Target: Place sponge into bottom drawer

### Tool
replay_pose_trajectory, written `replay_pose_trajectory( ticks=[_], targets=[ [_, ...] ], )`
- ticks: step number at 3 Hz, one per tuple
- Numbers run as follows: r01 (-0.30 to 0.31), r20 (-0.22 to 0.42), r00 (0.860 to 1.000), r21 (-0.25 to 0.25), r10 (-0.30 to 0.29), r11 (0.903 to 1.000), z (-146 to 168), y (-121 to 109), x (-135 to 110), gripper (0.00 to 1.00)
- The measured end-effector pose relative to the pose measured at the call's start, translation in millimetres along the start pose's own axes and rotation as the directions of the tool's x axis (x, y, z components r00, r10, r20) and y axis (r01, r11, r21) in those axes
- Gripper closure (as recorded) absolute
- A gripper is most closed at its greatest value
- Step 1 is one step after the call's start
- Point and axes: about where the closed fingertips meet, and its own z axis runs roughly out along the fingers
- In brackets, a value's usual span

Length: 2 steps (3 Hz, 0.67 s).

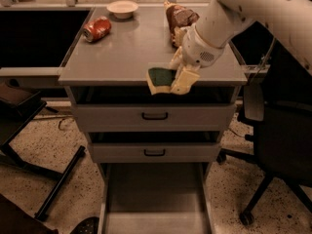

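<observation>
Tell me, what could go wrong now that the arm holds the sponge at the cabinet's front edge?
The gripper, at the cabinet top's front edge, pinches the sponge near one end only, so it may slip and miss the bottom drawer, far below. The brown bag sits right behind the arm; a swing could tip it. Coming down, the arm might graze the upper drawers.

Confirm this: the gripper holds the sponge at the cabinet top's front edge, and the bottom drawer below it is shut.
One thing is wrong: the bottom drawer is not shut but pulled out and open, as the camera view shows. The rest stands: the gripper holds the sponge at the front edge of the cabinet top.
</observation>
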Motion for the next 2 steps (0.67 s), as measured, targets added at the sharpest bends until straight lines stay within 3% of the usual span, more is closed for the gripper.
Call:
replay_pose_trajectory(
  ticks=[1, 2],
  targets=[
    [-0.095, 0.0, 0.996, 0.008, 0.095, 0.9955, 16.8, 32.6, 11.0, 1.0],
    [-0.128, 0.033, 0.991, -0.019, 0.129, 0.9916, 75.6, 68.1, 24.3, 1.0]
  ],
)
